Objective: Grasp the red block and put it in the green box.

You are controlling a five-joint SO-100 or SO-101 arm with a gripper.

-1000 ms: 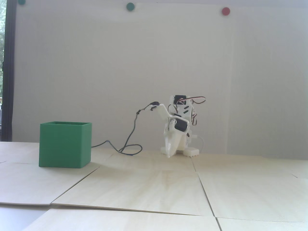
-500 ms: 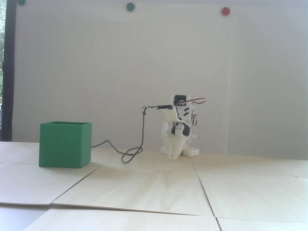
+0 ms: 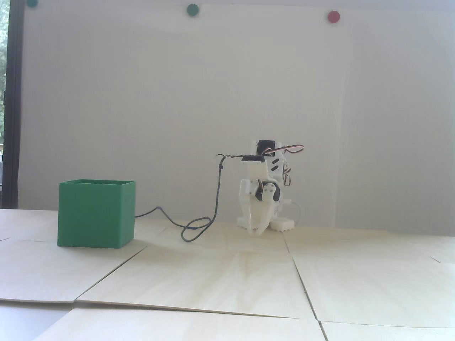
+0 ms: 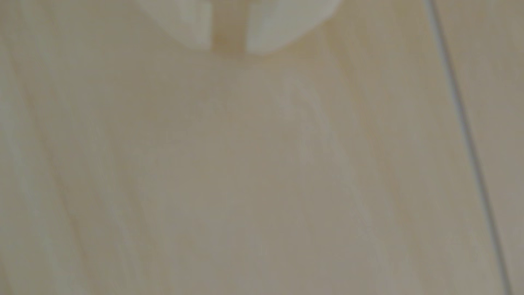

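Pale wooden counter (image 4: 255, 170) is all my wrist view shows under my white two-finger tool (image 3: 256, 232), whose tips stand slightly apart and hold nothing. Over the last second I have swung my wrist round to face forward, well right of the matte green open-topped box (image 3: 96, 213). No red block shows anywhere, so I judge it is probably already in the box.

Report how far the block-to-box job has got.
Done: cannot confirm; no red block shows in either view, and the green box hides its inside. In hand: nothing; the pincer hangs slightly parted, empty, near the table. Left: possibly everything.
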